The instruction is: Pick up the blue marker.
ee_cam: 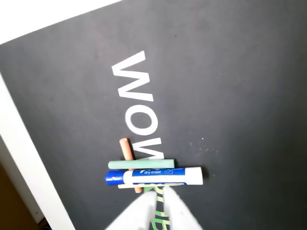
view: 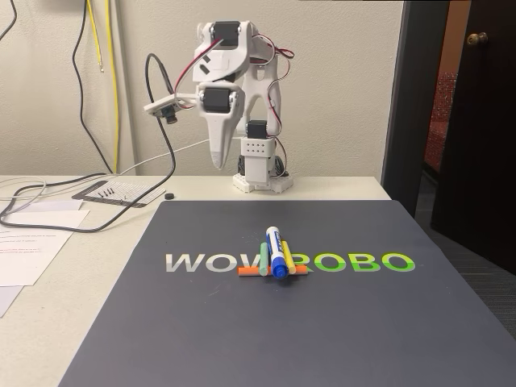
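- While the white arm [view: 230, 89] stands folded at the back of the table [view: 48, 306], its gripper [view: 216, 161] hangs in the air above the table's far edge, pointing down, well apart from the pile of sticks.
- In the wrist view the gripper [ee_cam: 162, 191] comes in from the bottom edge; its two white fingers [ee_cam: 139, 211] nearly meet at the tips with nothing between them, so it looks closed and empty.
- The blue marker [view: 276, 251] lies on top of the sticks on the dark mat [view: 347, 322], in the middle of the printed lettering [view: 201, 262], between "WOW" and "ROBO".
- In the fixed view its blue cap points toward the camera and its white barrel points back toward the arm.
- In the wrist view the blue marker [ee_cam: 156, 176] lies crosswise just above the fingertips, cap to the left, label reading "dry erase".
- A green stick [view: 263, 256] lies just beside the marker, on its left in the fixed view, roughly parallel to it.
- A yellow stick [view: 289, 255] lies just beside it on the right.
- An orange stick [view: 248, 272] runs crosswise under the others, its end showing to the left.
- Papers [view: 32, 234] and black cables [view: 165, 145] lie on the table to the left of the mat.
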Motion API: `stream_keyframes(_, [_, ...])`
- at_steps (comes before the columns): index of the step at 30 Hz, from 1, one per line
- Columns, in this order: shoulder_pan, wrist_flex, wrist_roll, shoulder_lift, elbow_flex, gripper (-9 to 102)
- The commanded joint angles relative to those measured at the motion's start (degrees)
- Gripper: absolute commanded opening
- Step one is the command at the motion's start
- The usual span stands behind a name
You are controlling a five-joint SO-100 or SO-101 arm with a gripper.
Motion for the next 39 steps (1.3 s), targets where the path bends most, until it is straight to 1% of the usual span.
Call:
stream_keyframes(1, [-1.0, 6.1, -1.0, -4.7, -12.2, 0])
stream_keyframes(4, [-2.7, 11.1, -2.8, -10.1, -21.4, 0])
stream_keyframes(6, [-3.5, 12.7, -3.3, -12.3, -25.0, 0])
stream_keyframes(11, [-4.9, 11.9, -7.0, -13.7, -26.3, 0])
stream_keyframes(17, [-6.0, 15.5, -13.5, -19.2, -34.1, 0])
stream_keyframes(20, [-6.8, 15.6, -17.6, -19.3, -35.3, 0])
stream_keyframes(26, [-9.9, 15.4, -29.4, -19.3, -35.6, 0])
stream_keyframes(30, [-12.6, 15.0, -35.6, -19.4, -35.7, 0])
stream_keyframes(33, [-14.5, 14.7, -45.5, -19.6, -35.7, 1])
stream_keyframes(36, [-15.6, 14.1, -51.6, -20.0, -35.7, 1])
stream_keyframes(39, [-16.8, 13.1, -62.1, -20.5, -35.7, 3])
